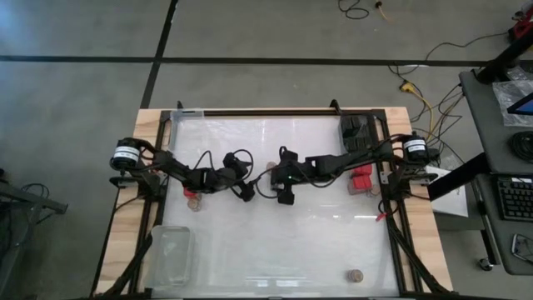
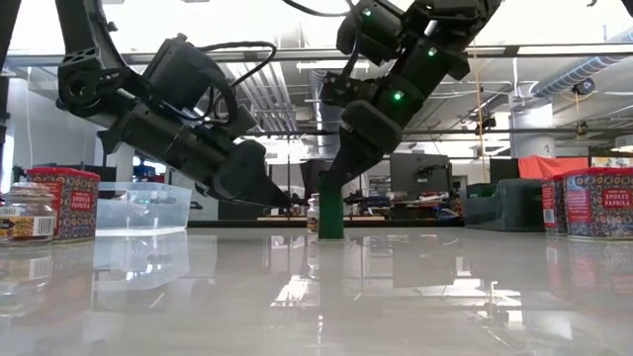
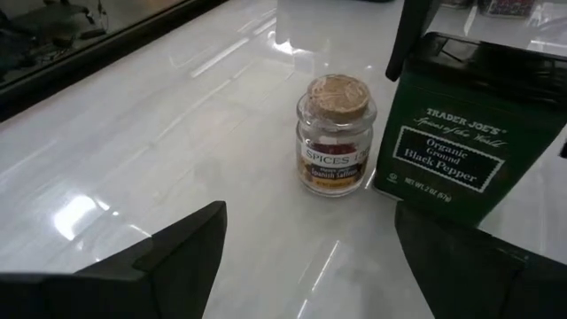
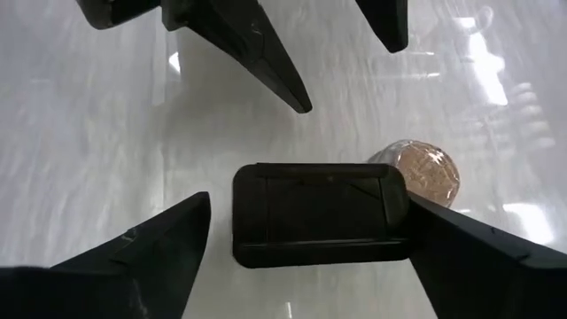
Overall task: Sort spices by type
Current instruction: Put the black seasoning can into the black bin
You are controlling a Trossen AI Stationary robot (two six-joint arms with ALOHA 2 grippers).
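1. Fingers of the right gripper (image 4: 301, 257) stood spread to either side of the black pepper tin (image 4: 314, 215), which sat on the white table (image 4: 89, 151) between them; one finger (image 4: 478, 252) lay against the tin's end and the other (image 4: 146, 257) was apart from it, so nothing was pinched
2. Just beyond the touching finger, right beside the tin, stood the cork-topped saffron jar (image 4: 425, 170), upright
3. Fingers of the left gripper (image 3: 306, 257) were spread as well and held nothing; the same jar (image 3: 335, 135) and the same tin (image 3: 461, 133) stood ahead of the tips, beyond the gap, the two containers just beside each other
4. From the low camera the tin (image 2: 330, 206) stood upright under the right gripper (image 2: 332, 178), and the left gripper (image 2: 287, 201) angled down with its tips near the tin's side
5. From above, both grippers met near the table's middle, the left (image 1: 247, 190) and the right (image 1: 279, 171) close together
6. Other spices lay well away from the fingers: red square-topped tins (image 1: 361, 178) and black tins (image 1: 358, 130) by the right arm's base, one tan-topped jar (image 1: 192, 201) under the left arm, another (image 1: 356, 274) near the front edge
7. Clear plastic tray (image 1: 172, 253) sat at the front corner on the left arm's side
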